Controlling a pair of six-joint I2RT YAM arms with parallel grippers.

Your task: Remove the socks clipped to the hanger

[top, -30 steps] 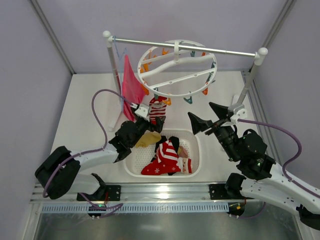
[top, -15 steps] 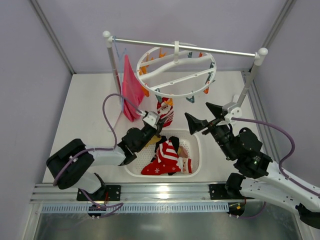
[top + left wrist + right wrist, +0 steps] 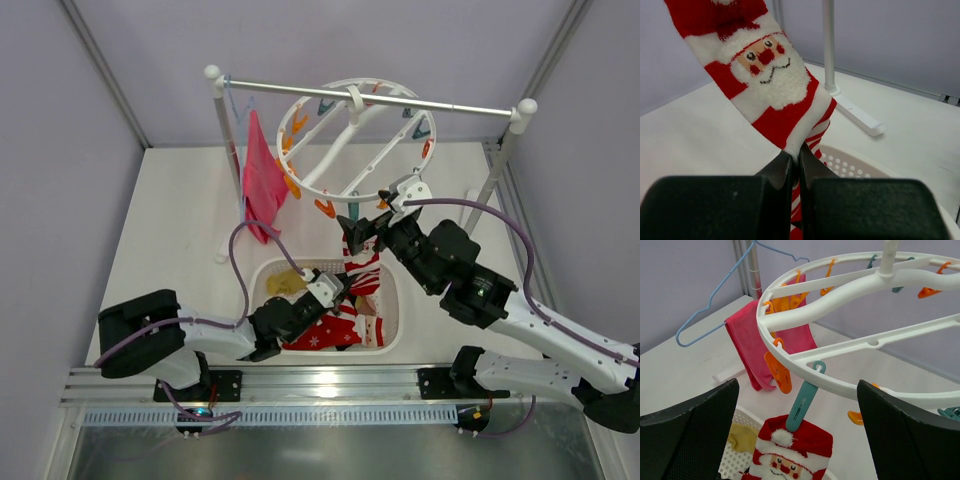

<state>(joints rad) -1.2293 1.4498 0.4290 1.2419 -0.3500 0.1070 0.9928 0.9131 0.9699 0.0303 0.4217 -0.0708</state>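
Left claw point(image 3: 795, 161): clamped on the Santa sock point(image 3: 771, 85) at its lower end, holding it taut above the basket point(image 3: 850, 162), where it should drop.
Sock's top: pinned by a teal clip point(image 3: 802, 402) under the tilted hanger point(image 3: 855, 385).
Right claw point(image 3: 797, 427): fingers apart either side of that clip, probably to release it.

magenta cloth point(image 3: 262, 180) hangs by the white-posted rack point(image 3: 370, 95), at eleven o'clock from the white perforated basket point(image 3: 396, 305); blue wire hanger point(image 3: 710, 305) beside it.
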